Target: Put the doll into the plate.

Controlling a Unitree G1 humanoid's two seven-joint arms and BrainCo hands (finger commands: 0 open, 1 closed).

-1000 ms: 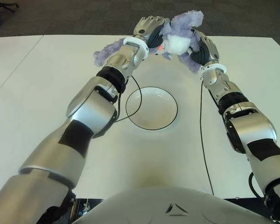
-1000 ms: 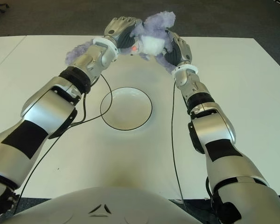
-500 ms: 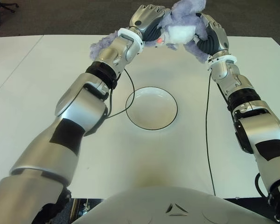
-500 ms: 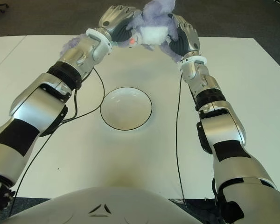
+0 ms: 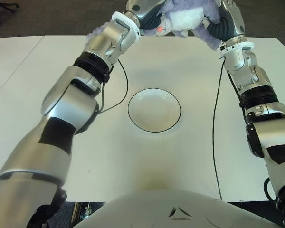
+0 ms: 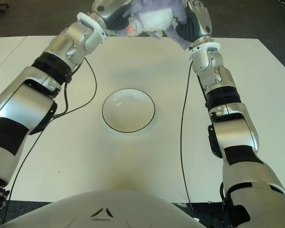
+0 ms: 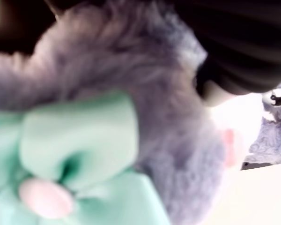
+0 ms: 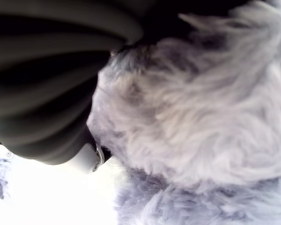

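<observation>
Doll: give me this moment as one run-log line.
doll: held aloft between both | left robot hand: gripping | right robot hand: gripping | plate: empty, nearer the robot | phase: carry

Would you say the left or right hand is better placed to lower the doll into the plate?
Neither alone: the left hand and right hand both clasp the doll from opposite sides, high beyond the plate. They should probably bring it down together.

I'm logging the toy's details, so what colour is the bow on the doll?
The bow on the purple doll is mint green, clearest in the left wrist view.
</observation>
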